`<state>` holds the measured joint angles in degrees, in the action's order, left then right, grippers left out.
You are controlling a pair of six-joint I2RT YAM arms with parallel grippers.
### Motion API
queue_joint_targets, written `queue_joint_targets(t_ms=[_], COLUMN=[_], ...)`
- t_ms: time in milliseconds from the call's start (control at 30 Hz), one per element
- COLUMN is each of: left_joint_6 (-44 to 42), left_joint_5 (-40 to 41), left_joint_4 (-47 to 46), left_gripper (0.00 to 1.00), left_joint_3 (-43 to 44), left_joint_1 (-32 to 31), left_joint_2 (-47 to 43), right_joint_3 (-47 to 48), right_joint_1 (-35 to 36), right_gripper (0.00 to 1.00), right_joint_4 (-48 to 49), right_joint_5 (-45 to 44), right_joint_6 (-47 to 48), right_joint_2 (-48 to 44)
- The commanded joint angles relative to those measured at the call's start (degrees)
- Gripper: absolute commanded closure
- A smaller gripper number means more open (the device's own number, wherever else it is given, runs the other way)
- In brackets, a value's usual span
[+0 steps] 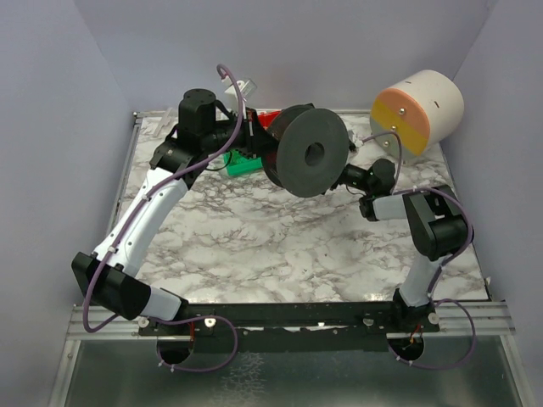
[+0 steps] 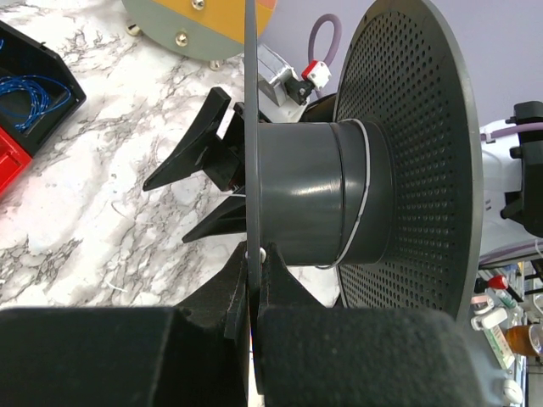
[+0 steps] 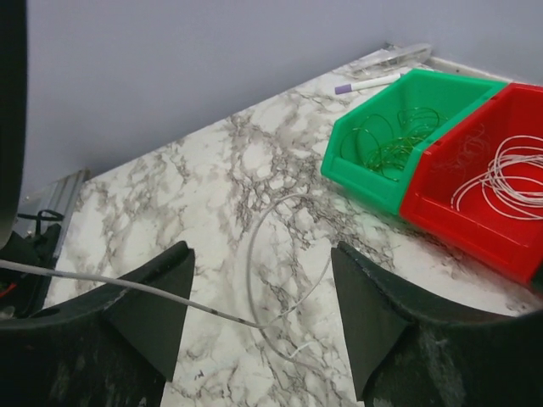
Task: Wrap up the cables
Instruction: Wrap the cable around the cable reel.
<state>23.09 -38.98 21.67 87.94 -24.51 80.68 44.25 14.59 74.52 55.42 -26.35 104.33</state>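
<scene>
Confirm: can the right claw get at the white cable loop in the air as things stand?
Probably yes. The right claw is open over the white cable, whose loop hangs in the air between its fingers, with nothing in the way. The left claw holds the spool beside it.

Whitish cable [image 3: 250, 254] curls loose in the air; green coil [image 3: 394, 144] lies in green bin [image 3: 361, 174].
</scene>
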Motion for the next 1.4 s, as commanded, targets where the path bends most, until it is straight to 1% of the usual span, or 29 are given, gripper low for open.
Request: queue_joint_targets(t_ms=[0, 100, 267, 433, 567, 633, 733, 767, 800, 833, 933, 1033, 1133, 1233, 1333, 1367], left_joint_6=[1.7, 1.7, 1.6, 2.0, 1.9, 2.3, 2.7, 2.9, 3.0, 3.5, 3.6, 3.7, 3.6, 3.1, 2.3, 1.9], left_joint_5=[-2.4, -2.0, -0.7, -0.2, 0.0, -0.1, -0.3, -0.4, -0.5, -0.8, -0.6, -0.2, 0.7, 2.1, 4.2, 4.9], left_joint_4=[-4.7, -4.9, -4.8, -4.9, -5.0, -5.4, -5.9, -6.1, -6.1, -6.6, -6.7, -6.7, -6.5, -5.8, -4.4, -3.8], left_gripper=[1.0, 1.0, 1.0, 1.0, 1.0, 1.0, 1.0, 1.0, 1.0, 1.0, 1.0, 1.0, 1.0, 1.0, 1.0, 1.0], left_joint_3=[-0.9, -1.2, -1.3, -1.2, -1.5, -2.3, -2.9, -3.0, -3.0, -3.2, -3.4, -3.6, -3.6, -3.6, -3.4, -3.2], left_joint_1=[0.3, 0.4, 0.5, 0.7, 1.1, 1.1, 1.1, 1.1, 1.1, 1.1, 1.3, 1.7, 2.1, 2.5, 2.8, 2.8], left_joint_2=[-0.6, -0.4, -0.3, 0.0, -0.2, -0.3, 0.0, 0.0, 0.2, 0.3, -0.2, -0.7, -1.1, -1.6, -2.1, -2.3], right_joint_3=[-0.7, -0.8, -1.3, 0.0, -0.6, -0.6, -0.2, -0.2, -0.2, -0.5, -1.7, -2.6, -2.1, 0.8, 5.1, 6.0], right_joint_1=[0.4, 0.4, 0.6, 1.3, 1.6, 1.6, 2.1, 2.3, 2.4, 2.5, 2.3, 0.9, -1.7, -4.4, -5.1, -5.3], right_gripper=[0.31, 0.29, 0.22, 0.21, 0.21, 0.26, 0.46, 0.55, 0.66, 0.99, 0.99, 1.0, 1.0, 1.0, 1.0, 0.99], right_joint_4=[12.4, 15.7, 18.2, 20.6, 22.9, 22.2, 18.3, 17.1, 16.1, 10.2, 2.6, -3.8, -10.7, -22.3, -35.8, -38.4], right_joint_5=[-1.4, -1.3, 1.5, 6.2, 7.3, 5.4, 2.0, 1.4, 0.6, -4.7, -11.1, -17.8, -22.3, -26.2, -31.3, -32.5], right_joint_6=[-7.3, -9.8, -9.8, -10.8, -10.7, -10.5, -9.1, -8.4, -7.9, -6.5, -2.4, -1.3, -0.9, 0.6, 7.6, 10.7], right_joint_2=[2.7, 2.8, 1.8, 3.4, 4.3, 4.3, 3.6, 3.3, 3.0, 0.9, -3.0, -6.6, -9.2, -11.4, -13.7, -14.4])
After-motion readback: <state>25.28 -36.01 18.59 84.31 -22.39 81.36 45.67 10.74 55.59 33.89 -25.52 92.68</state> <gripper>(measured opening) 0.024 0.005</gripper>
